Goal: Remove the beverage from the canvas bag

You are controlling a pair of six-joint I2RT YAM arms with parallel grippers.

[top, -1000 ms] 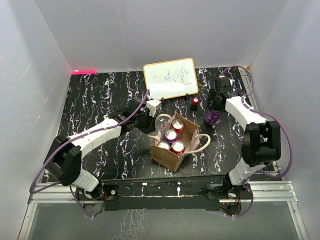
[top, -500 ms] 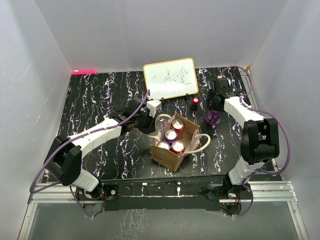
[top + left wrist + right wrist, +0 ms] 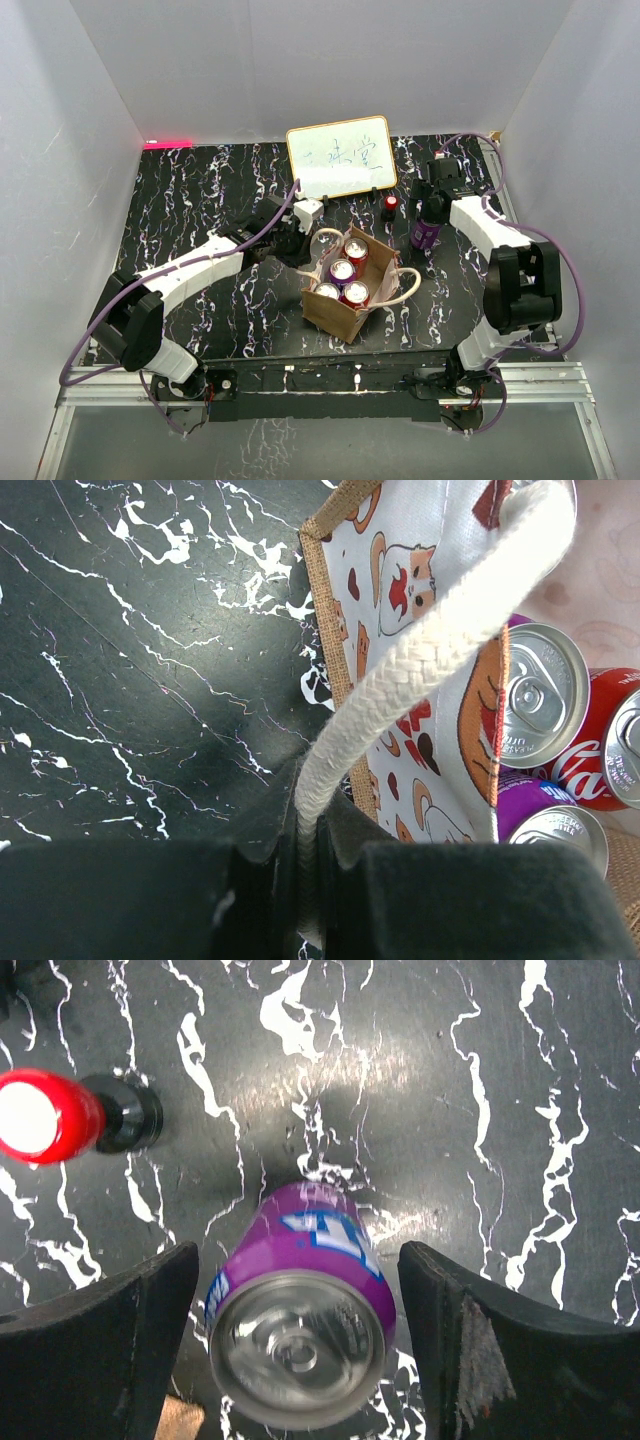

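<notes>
Canvas bag (image 3: pixel 338 308) holds four cans (image 3: pixel 343 271); left gripper (image 3: pixel 305 875) pinches its pale handle (image 3: pixel 420 670) tight. Right of the bag, right gripper (image 3: pixel 298 1270) spread wide, flanking an upright purple can (image 3: pixel 300 1345).

White walls (image 3: pixel 320 60) box in a black, white-veined table (image 3: pixel 190 190) — a red glow (image 3: pixel 168 144) at its back-left edge.

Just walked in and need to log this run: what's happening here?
The left gripper is shut on the canvas bag's white rope handle. The right gripper is open around a purple can standing upright on the table, outside the bag. The bag holds four cans.
</notes>
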